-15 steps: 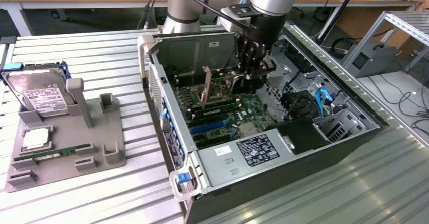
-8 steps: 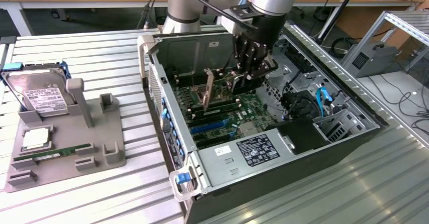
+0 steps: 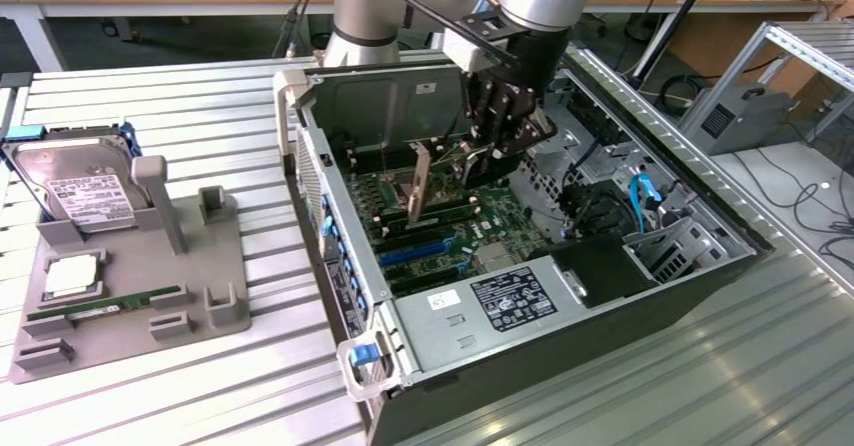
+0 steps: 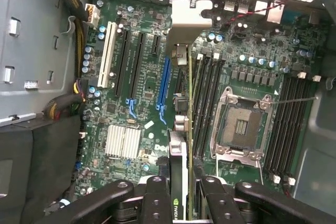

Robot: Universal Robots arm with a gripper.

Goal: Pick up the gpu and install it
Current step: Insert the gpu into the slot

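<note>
While the gripper (image 4: 181, 195) clasps the gpu (image 4: 182, 145) edge-on above the motherboard (image 4: 142, 77), seating it remains undone.

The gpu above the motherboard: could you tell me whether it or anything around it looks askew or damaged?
The gpu hangs edge-down in the gripper over the motherboard, leaning slightly in the exterior view and not yet seated in a slot. The CPU socket is bare. No visible damage or spills.
</note>
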